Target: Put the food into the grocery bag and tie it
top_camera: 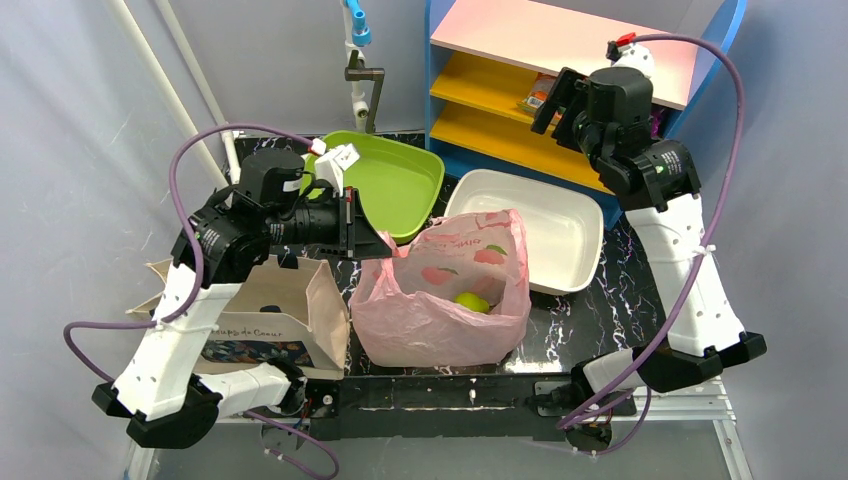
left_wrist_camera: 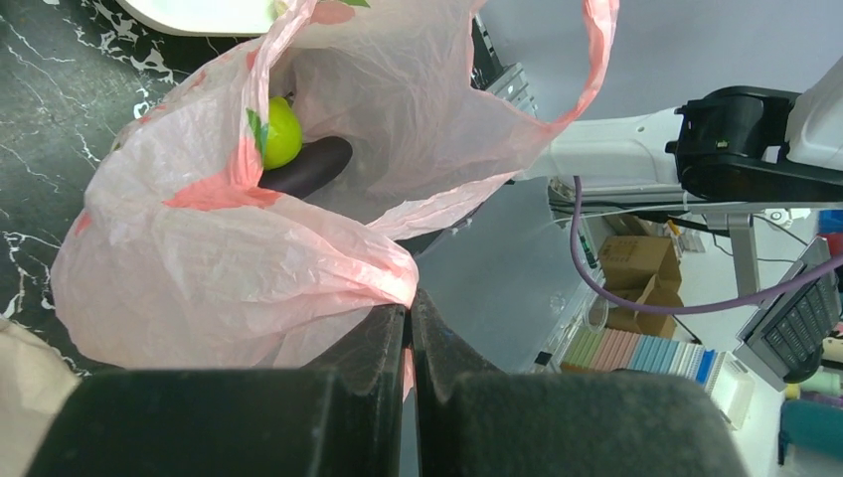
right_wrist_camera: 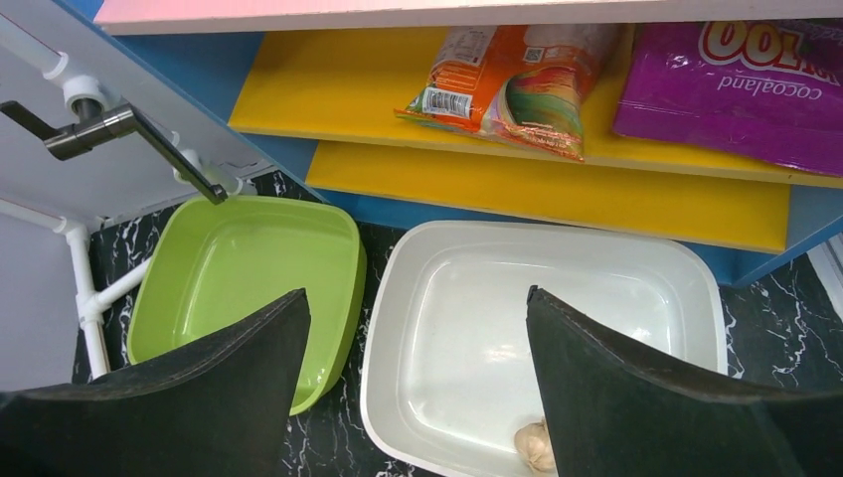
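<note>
The pink grocery bag (top_camera: 440, 310) stands open in the middle of the black marbled table. A yellow-green pear (top_camera: 472, 300) lies inside it. In the left wrist view the pear (left_wrist_camera: 280, 134) rests beside a dark-purple eggplant (left_wrist_camera: 310, 164) at the bottom of the bag (left_wrist_camera: 229, 268). My left gripper (top_camera: 390, 248) (left_wrist_camera: 410, 308) is shut on the bag's pink rim and holds its left side up. My right gripper (top_camera: 556, 100) (right_wrist_camera: 418, 293) hangs open and empty, high above the white tub near the shelf. A small beige food piece (right_wrist_camera: 535, 444) lies in that tub.
The white tub (top_camera: 560, 215) (right_wrist_camera: 557, 288) and a green tub (top_camera: 400, 180) (right_wrist_camera: 249, 268) stand behind the bag. A beige canvas tote (top_camera: 280, 300) lies at the left under my left arm. The blue shelf (top_camera: 500, 100) holds snack packets (right_wrist_camera: 517, 70). A faucet (top_camera: 365, 75) stands at the back.
</note>
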You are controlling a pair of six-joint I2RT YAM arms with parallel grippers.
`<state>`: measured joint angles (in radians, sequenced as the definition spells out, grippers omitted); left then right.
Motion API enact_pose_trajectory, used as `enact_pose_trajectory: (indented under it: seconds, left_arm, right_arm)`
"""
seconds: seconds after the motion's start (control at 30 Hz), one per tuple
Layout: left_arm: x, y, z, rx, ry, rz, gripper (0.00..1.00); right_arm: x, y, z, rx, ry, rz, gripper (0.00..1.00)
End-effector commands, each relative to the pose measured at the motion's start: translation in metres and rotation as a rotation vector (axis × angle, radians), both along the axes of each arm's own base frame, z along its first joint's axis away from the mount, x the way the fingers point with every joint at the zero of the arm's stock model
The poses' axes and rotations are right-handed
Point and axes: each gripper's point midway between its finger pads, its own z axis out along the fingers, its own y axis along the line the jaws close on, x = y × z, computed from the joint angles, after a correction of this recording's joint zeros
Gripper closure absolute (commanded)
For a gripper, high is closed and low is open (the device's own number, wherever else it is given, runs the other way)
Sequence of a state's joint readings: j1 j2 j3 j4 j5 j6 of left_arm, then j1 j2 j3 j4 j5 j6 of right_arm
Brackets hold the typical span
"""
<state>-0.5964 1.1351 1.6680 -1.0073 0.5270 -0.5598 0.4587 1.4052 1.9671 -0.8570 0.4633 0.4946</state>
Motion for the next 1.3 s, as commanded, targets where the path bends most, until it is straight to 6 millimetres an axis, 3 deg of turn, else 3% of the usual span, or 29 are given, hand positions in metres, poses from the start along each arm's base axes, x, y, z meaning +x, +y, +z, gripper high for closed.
enact_pose_trajectory:
  seconds: [0.0,0.13,0.23,0.4,0.6,0.77,1.07,1.2,1.27]
  left_arm:
    - [-0.008,0.015,0.01,0.034,-0.073,-0.009,1.0]
    - [-0.008,0.019,0.005,0.061,-0.075,-0.003,1.0]
    - [-0.006,0.02,0.004,0.067,-0.077,0.003,1.0]
    - [-0.005,0.017,0.002,0.053,-0.065,0.013,1.0]
    - [-0.006,0.014,0.002,0.016,-0.061,0.021,1.0]
    - [-0.006,0.01,0.004,-0.004,-0.043,0.016,1.0]
    - [-0.008,0.011,0.002,-0.002,-0.006,0.029,0.94]
    - [-0.011,0.012,0.0,0.002,0.005,0.032,0.81]
    - [-0.013,0.014,-0.001,0.003,0.009,0.036,0.74]
  right_arm:
    - [0.001,0.001,0.014,0.078,-0.045,0.033,0.14]
    - [-0.004,0.013,0.006,0.079,-0.024,0.116,0.16]
    - [-0.02,0.031,0.003,0.07,-0.022,0.27,0.17]
    - [-0.08,0.045,0.007,0.135,-0.07,0.477,0.2]
    - [-0.151,0.048,-0.001,0.215,-0.098,0.646,0.27]
    - [-0.193,0.051,-0.016,0.283,-0.076,0.751,0.27]
    - [-0.216,0.071,-0.042,0.39,-0.021,0.9,0.33]
    - [-0.221,0.079,-0.048,0.426,0.022,0.956,0.36]
    - [-0.221,0.081,-0.05,0.436,0.035,0.967,0.45]
